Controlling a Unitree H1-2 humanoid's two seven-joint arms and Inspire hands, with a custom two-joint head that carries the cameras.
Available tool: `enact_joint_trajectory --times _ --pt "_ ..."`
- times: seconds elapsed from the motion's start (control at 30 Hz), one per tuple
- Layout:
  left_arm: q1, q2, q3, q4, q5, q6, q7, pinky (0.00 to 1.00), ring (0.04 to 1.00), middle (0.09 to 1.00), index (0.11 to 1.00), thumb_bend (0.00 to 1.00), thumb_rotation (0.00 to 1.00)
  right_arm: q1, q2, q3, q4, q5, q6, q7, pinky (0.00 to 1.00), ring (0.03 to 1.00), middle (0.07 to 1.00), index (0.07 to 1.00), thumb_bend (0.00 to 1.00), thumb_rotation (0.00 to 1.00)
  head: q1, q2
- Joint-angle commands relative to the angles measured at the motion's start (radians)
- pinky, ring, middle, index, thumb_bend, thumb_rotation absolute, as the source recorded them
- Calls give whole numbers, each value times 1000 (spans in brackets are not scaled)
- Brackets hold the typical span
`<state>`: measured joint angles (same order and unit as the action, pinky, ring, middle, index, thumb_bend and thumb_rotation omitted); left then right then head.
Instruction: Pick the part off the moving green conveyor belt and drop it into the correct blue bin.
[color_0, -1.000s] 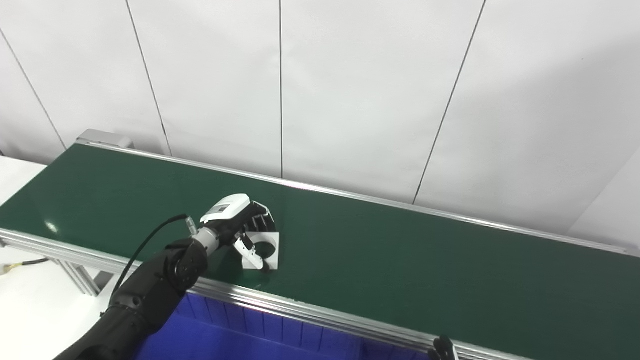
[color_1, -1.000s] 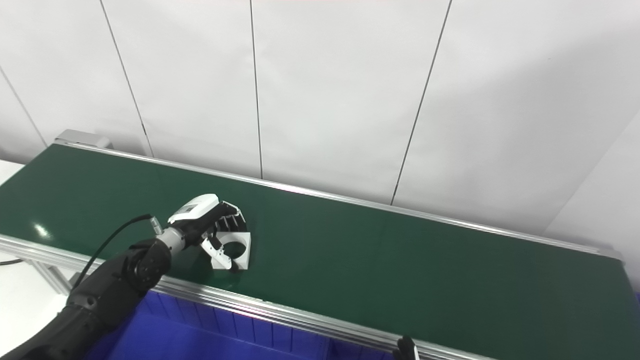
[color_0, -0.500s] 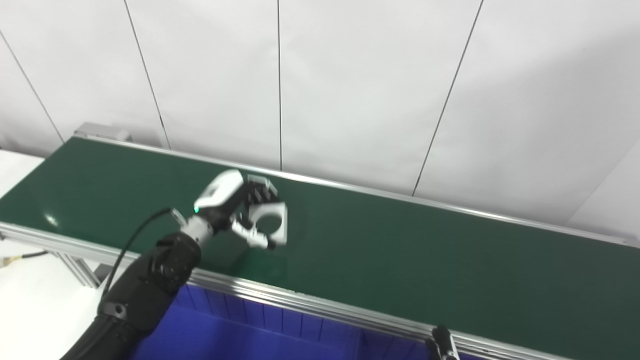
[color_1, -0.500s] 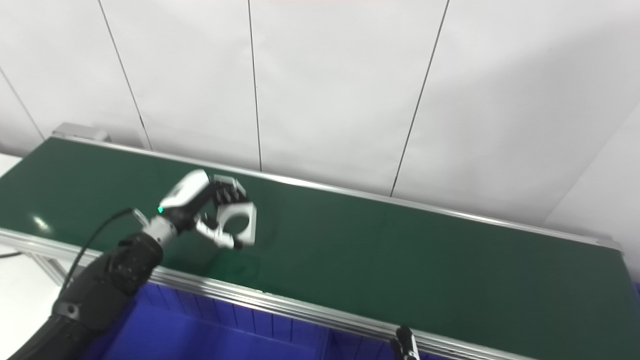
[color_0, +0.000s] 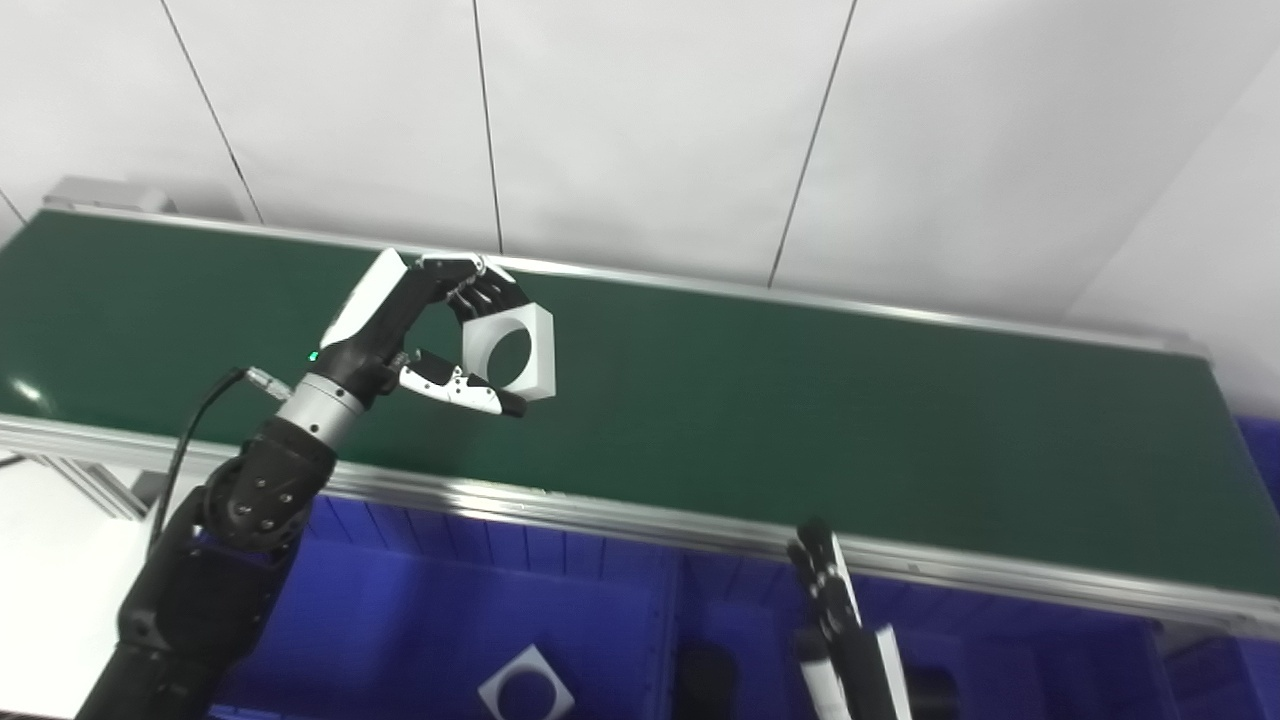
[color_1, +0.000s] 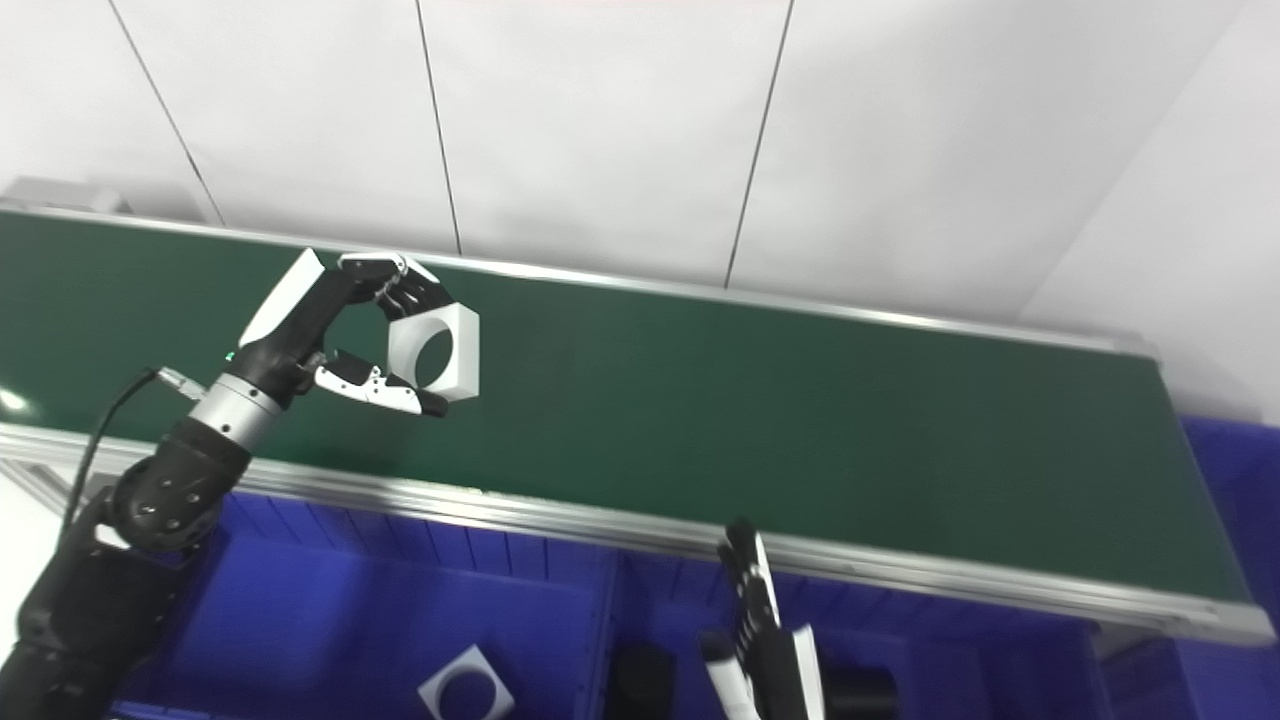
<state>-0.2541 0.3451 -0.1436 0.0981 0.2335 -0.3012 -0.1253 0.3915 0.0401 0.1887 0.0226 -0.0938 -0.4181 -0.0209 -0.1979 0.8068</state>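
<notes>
Gripping the white square part (color_0: 508, 349) between fingers and thumb, the left hand (color_0: 420, 325) holds it above the green conveyor belt (color_0: 800, 410). Fingers straight and apart, the right hand (color_0: 835, 620) rises empty over the blue bin (color_0: 400, 620) beside the one where another white part (color_1: 465, 685) lies. Both eye views show blue beyond the belt's right end.

White panelled wall (color_0: 640, 120) with thin dark seams, evenly lit, white surface (color_0: 50, 590) lower left
</notes>
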Motion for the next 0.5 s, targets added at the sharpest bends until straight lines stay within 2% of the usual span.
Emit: enact_joint_trajectory --times 0.0,0.2,0.33,0.47 --pt "0 0 14 -34 -27 -50 0 423 436 491 511 498 0 0 13 12 -45 -3 -52 -12 1000 972 982 1000 733 896 0 1" --pt "67 -9 9 -65 -17 -74 -12 381 413 476 531 496 0 -3 17 28 -63 -3 -52 -34 990 969 977 992 705 884 -14 20" --pt "113 -7 -14 -48 18 -126 -20 341 387 470 541 493 0 -8 16 34 -66 4 -52 -41 983 965 979 999 719 879 -18 35" --pt "171 -11 -36 -59 32 -115 -43 331 377 483 541 492 0 -9 13 36 -68 6 -51 -39 986 970 980 996 720 886 -20 38"
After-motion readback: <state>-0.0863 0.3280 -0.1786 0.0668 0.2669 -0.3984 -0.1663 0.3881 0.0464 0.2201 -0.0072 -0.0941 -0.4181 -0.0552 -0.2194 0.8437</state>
